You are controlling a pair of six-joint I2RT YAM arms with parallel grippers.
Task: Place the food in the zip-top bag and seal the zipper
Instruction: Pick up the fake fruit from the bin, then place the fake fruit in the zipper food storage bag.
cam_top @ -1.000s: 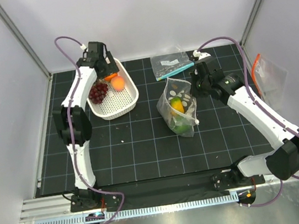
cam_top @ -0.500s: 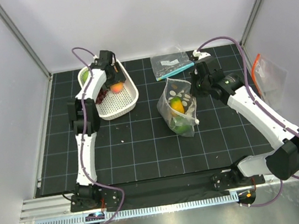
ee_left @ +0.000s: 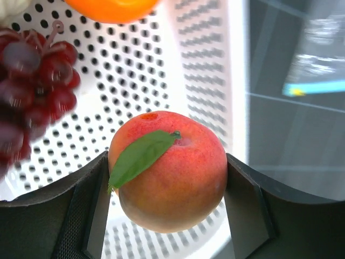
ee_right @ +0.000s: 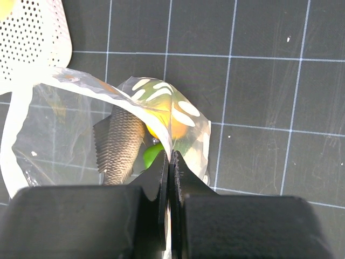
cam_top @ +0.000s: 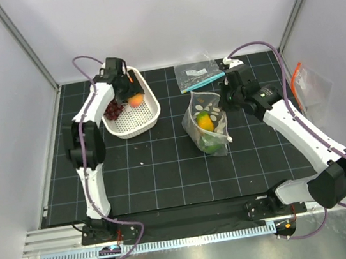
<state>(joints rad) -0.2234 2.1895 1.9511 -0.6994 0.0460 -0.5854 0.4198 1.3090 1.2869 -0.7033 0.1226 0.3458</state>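
Observation:
My left gripper (cam_top: 129,94) is over the white basket (cam_top: 150,114) and is shut on an orange-red toy peach with a green leaf (ee_left: 170,172); its fingers (ee_left: 245,208) press both sides of the fruit. Purple grapes (ee_left: 32,81) and an orange fruit (ee_left: 110,6) lie in the basket beside it. My right gripper (cam_top: 226,93) is shut on the mouth edge of the white-dotted zip-top bag (cam_top: 210,124) and holds it up. In the right wrist view the jaws (ee_right: 171,162) pinch the clear rim. A yellow fruit (cam_top: 205,122) and a green one (cam_top: 210,142) are inside the bag.
A smaller clear bag with a teal strip (cam_top: 197,74) lies behind the dotted bag. A clear bag with an orange strip (cam_top: 309,88) sits at the right wall. The basket stands at the mat's back left.
The left arm's elbow swung right and back left while its gripper stayed over the basket by the peach. The dotted bag's lower end shifted slightly. The right arm held still.

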